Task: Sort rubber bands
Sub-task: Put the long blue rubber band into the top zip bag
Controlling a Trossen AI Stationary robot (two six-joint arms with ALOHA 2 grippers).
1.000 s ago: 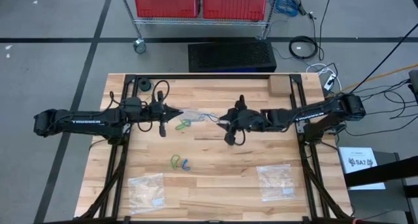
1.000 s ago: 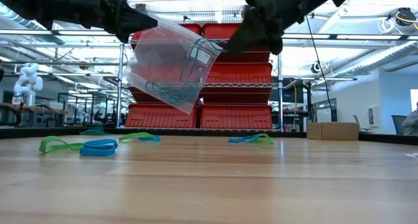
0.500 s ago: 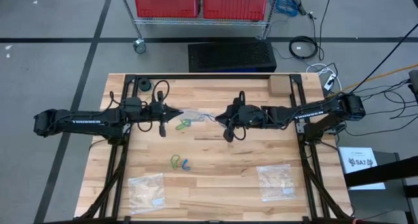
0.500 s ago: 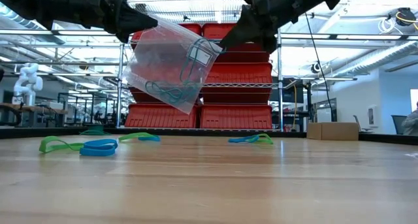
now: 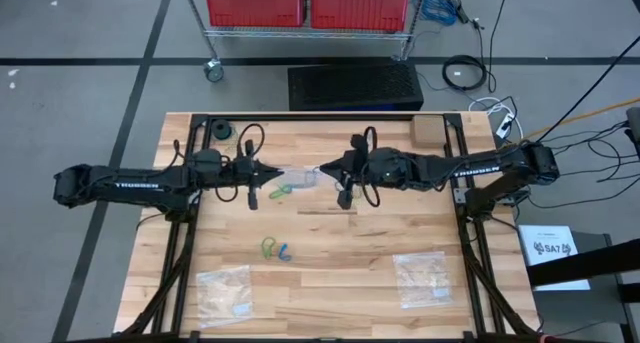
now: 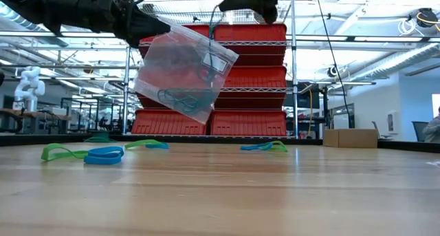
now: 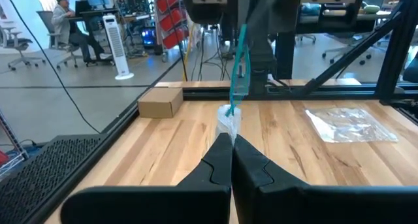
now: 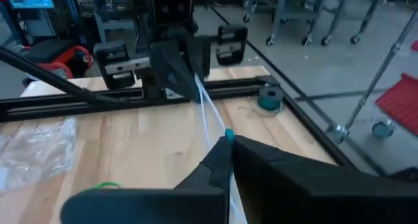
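A clear plastic bag (image 6: 182, 74) with dark blue rubber bands (image 6: 175, 97) inside hangs in the air between my two grippers, clear of the table. My left gripper (image 5: 272, 171) is shut on it, coming from the table's left. My right gripper (image 5: 322, 171), higher in the low view, is shut on a blue-green rubber band (image 7: 236, 70) that stretches up from the bag's mouth. More green and blue rubber bands lie loose on the table (image 5: 280, 191) (image 5: 275, 250). My left gripper pinches the bag's upper corner (image 7: 226, 125) between its two fingers, which lie level and come from the table's left. The bag hangs tilted below the fingers, lifted clear. My right gripper pinches the band's upper end (image 8: 228, 134) at its fingertips, coming from the table's right. The band runs taut down to the bag.
Two more clear bags lie flat near the table's front edge (image 5: 225, 291) (image 5: 422, 278). A small cardboard box (image 5: 427, 131) and a black roll (image 5: 220, 131) sit at the far edge. Red bins (image 5: 310, 5) stand on a shelf beyond the table.
My right gripper has shut at the bag's mouth, then risen and gone toward the table's left and far edge. It has drawn a blue-green band taut up out of the bag. The bag still hangs from my left gripper.
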